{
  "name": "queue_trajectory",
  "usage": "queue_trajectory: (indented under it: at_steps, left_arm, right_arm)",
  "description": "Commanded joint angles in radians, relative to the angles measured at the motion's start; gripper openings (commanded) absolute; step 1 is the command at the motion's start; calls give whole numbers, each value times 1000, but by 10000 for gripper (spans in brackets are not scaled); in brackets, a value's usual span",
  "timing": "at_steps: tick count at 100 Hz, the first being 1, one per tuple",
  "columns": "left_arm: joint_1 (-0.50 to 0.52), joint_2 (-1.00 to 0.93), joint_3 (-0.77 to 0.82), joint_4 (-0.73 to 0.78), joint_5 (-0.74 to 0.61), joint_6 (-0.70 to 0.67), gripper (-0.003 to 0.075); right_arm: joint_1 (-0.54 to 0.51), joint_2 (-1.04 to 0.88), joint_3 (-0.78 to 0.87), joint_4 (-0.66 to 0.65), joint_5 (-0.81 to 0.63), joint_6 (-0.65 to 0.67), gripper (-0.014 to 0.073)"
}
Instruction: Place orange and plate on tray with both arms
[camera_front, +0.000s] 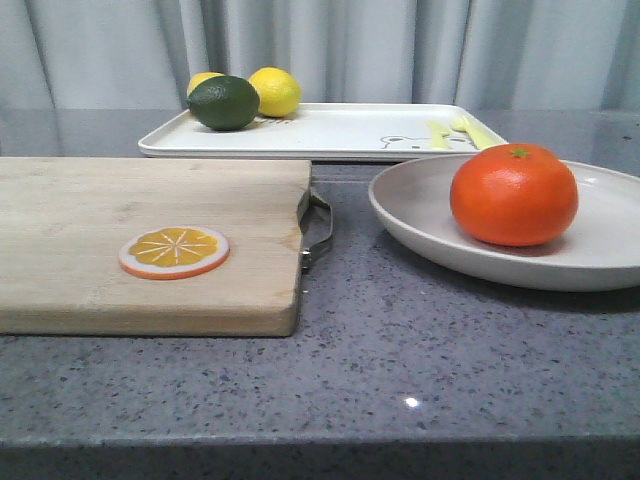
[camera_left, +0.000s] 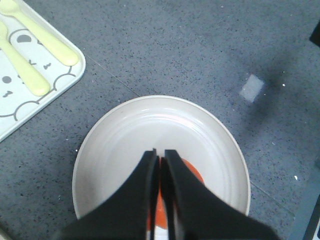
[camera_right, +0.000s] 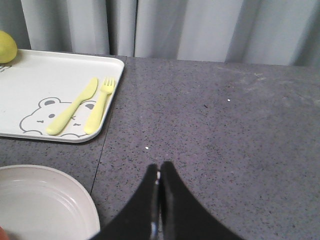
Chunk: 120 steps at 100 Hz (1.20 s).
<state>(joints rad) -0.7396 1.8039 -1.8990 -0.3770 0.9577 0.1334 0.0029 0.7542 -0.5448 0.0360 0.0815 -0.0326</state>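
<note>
The orange (camera_front: 514, 194) sits on the off-white plate (camera_front: 420, 225) at the right of the counter. The white tray (camera_front: 330, 132) with its bear drawing lies behind them. In the left wrist view my left gripper (camera_left: 160, 152) is shut and empty, high above the plate (camera_left: 120, 145); the orange (camera_left: 192, 175) is mostly hidden behind its fingers. In the right wrist view my right gripper (camera_right: 160, 167) is shut and empty over bare counter, to the right of the plate rim (camera_right: 75, 192) and apart from the tray (camera_right: 35, 85). Neither gripper shows in the front view.
A wooden cutting board (camera_front: 100, 220) with a metal handle (camera_front: 318, 228) lies at the left, an orange slice disc (camera_front: 174, 251) on it. An avocado (camera_front: 223, 103) and two lemons (camera_front: 276, 91) sit on the tray's left end. Curtains hang behind.
</note>
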Motion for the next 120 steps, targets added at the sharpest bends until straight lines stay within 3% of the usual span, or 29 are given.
queue_trajectory:
  at_steps: [1, 49, 74, 98, 120]
  left_arm:
    - [6, -98, 8, -12, -63, 8, -20]
    - [6, -431, 470, 5, -273, 74, -20]
    - [6, -587, 672, 15, -314, 94, -20]
    - [6, -839, 902, 15, -460, 101, -20]
    - [6, -1065, 1060, 15, -466, 101, -20]
  right_arm:
    - [-1, -1, -35, 2, -72, -7, -67]
    - [-1, 0, -35, 2, -18, -7, -67]
    - [-1, 0, -36, 2, 23, -7, -67]
    - [-1, 0, -42, 2, 57, -7, -67]
    - [-1, 10, -91, 1, 158, -8, -67]
